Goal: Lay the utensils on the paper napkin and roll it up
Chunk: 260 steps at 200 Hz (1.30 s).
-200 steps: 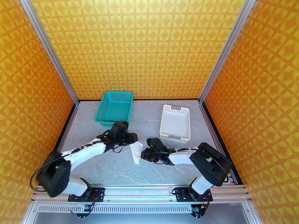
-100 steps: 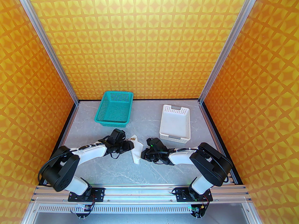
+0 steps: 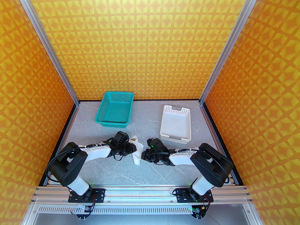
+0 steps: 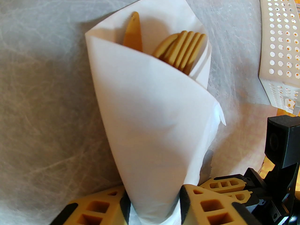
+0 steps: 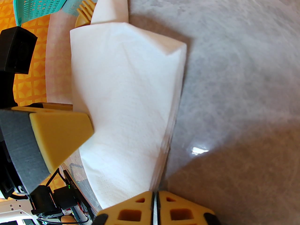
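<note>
Hiding handles of utensils [image 4: 180, 50], rolled napkin [image 4: 150, 116]

Paper napkin [image 4: 150, 125]: plain white. Fork [image 4: 185, 50], spoon [image 4: 133, 35]: tan. Surface [image 3: 117, 170]: grey, marbled. Mesh basket [image 3: 106, 106]: teal. Perforated basket [image 3: 175, 137]: white. Walls [image 3: 150, 43]: orange-yellow star lattice. Left pincer [image 4: 154, 203]: yellow, black pads.

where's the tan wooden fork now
The tan fork sits inside the rolled white paper napkin, tines poking out its open end in the left wrist view, beside the tan spoon.
</note>
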Motion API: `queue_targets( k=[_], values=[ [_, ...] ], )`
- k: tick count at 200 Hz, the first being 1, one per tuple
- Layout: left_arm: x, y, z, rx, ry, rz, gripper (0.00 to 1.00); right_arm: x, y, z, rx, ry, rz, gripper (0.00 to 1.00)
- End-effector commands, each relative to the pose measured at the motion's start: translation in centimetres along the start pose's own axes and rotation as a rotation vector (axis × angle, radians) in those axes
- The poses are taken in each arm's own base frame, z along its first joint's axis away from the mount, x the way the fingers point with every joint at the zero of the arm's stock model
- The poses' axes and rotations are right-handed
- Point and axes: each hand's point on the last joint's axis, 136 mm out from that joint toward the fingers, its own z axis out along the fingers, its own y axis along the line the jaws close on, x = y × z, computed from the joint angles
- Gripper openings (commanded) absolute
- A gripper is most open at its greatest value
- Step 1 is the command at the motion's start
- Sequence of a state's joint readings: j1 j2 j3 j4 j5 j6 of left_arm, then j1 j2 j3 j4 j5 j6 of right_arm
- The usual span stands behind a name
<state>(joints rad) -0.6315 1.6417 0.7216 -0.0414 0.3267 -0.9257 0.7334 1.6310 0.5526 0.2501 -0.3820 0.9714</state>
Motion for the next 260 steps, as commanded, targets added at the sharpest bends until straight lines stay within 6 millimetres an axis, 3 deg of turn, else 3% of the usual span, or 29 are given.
queue_targets(
  k=[1, 29, 89, 111, 143, 195, 260],
  values=[
    [1.6, 2.2, 1.5, -0.072, 0.043, -0.030, 0.37, 0.1, -0.6, 0.1, 0.043, -0.002, -0.021, 0.13],
    [2.7, 2.3, 2.2, -0.097, 0.066, -0.015, 0.36, -0.3, 0.1, -0.7, 0.039, -0.010, -0.040, 0.16],
    [2.8, 2.2, 2.7, -0.108, 0.074, -0.003, 0.36, -2.6, 0.6, -4.9, 0.022, -0.085, -0.052, 0.37],
    [2.8, 2.0, 2.7, -0.105, 0.074, 0.002, 0.36, -3.4, 0.5, -5.5, -0.009, -0.100, -0.021, 0.42],
    [2.8, 1.9, 2.7, -0.104, 0.075, 0.006, 0.36, -3.9, 1.5, -4.7, -0.044, -0.082, -0.019, 0.46],
    [2.8, 1.8, 2.6, -0.108, 0.071, 0.014, 0.36, -6.9, 1.4, -3.3, 0.092, -0.087, -0.126, 0.47],
    [2.7, 1.6, 2.6, -0.106, 0.071, 0.019, 0.36, -8.2, 0.6, -0.7, 0.187, -0.028, -0.190, 0.49]
  ],
)
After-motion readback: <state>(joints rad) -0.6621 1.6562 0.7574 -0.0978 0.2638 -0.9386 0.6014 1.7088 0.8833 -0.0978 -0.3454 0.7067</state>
